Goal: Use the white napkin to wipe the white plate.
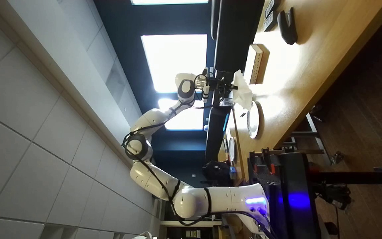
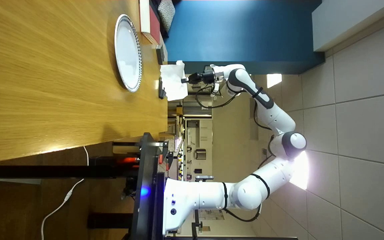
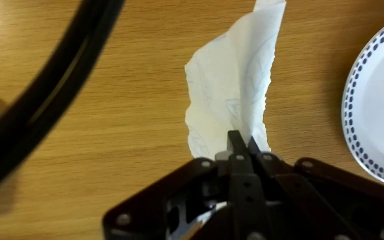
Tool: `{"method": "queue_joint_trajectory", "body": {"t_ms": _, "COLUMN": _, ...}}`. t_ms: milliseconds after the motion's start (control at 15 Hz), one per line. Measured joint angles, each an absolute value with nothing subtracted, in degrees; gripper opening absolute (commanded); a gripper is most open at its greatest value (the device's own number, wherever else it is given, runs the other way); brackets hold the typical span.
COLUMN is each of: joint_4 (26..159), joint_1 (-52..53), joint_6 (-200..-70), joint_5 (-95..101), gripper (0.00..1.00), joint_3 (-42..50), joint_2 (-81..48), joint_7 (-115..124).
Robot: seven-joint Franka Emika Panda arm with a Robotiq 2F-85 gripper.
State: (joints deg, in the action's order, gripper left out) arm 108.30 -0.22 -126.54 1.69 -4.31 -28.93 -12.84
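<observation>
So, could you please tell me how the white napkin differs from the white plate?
The white napkin is pinched in the gripper; the white plate rests on the table. The napkin is creased, with ragged edges; the plate is round, with a smooth rim. The napkin carries faint leaf outlines; the plate has dark dots around its rim. Both are mainly white.

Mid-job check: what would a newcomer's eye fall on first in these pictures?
Probably the white napkin, pinched in the fingers over the wooden table. Next, the white plate with its dark-dotted rim, apart from the napkin at the wrist view's right edge. Then perhaps the blue glow around the arm's base in both exterior views.
</observation>
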Motion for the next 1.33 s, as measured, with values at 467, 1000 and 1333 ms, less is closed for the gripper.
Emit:
{"method": "queue_joint_trajectory", "body": {"t_ms": 467, "joint_4": 109.5, "joint_1": 1.32, "joint_6": -118.76, "joint_5": 1.55, "gripper": 0.0, "joint_3": -9.95, "joint_2": -24.12, "joint_7": -22.2}}
{"method": "queue_joint_trajectory", "body": {"t_ms": 1000, "joint_4": 111.69, "joint_1": 5.96, "joint_6": -115.86, "joint_5": 1.57, "gripper": 0.0, "joint_3": -14.37, "joint_2": -23.56, "joint_7": -26.97}}
{"method": "queue_joint_trajectory", "body": {"t_ms": 1333, "joint_4": 112.56, "joint_1": 8.51, "joint_6": -115.91, "joint_5": 0.83, "gripper": 0.0, "joint_3": -16.44, "joint_2": -23.54, "joint_7": -26.96}}
